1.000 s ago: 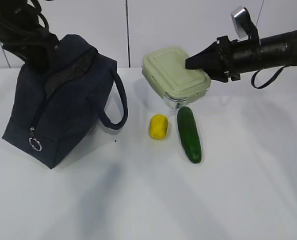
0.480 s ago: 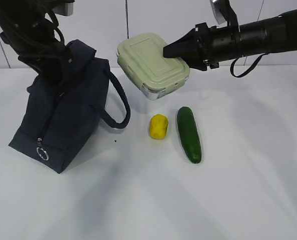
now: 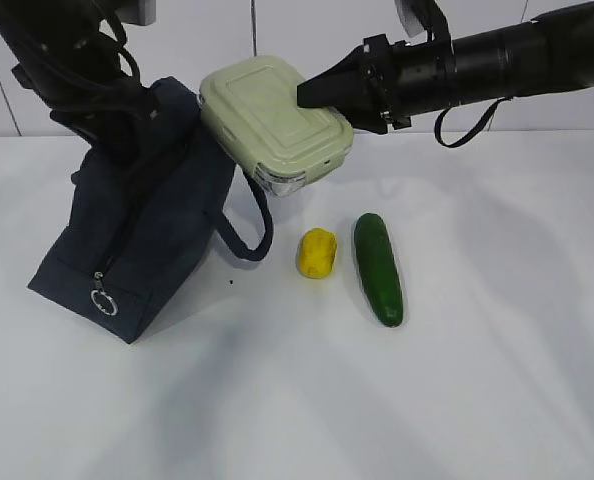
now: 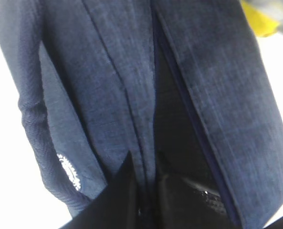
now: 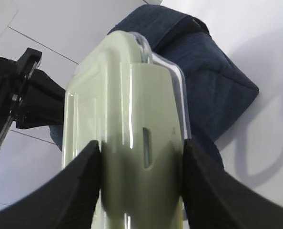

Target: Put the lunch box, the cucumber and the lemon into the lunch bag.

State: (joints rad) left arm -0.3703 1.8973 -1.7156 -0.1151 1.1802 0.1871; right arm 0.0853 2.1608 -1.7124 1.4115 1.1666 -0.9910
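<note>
right gripper (image 3: 317, 92): clamped on lunch box (image 3: 272, 122), held tilted in the air, touching the bag's top edge
left gripper (image 4: 144, 191): pinching fabric at lunch bag (image 3: 142, 235) opening
lemon (image 3: 317, 253): on table (image 3: 477, 380), just beside cucumber (image 3: 378, 267)

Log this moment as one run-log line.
right gripper: holds lunch box aloft | left gripper: pinching lunch bag | lemon, cucumber: on table
</note>
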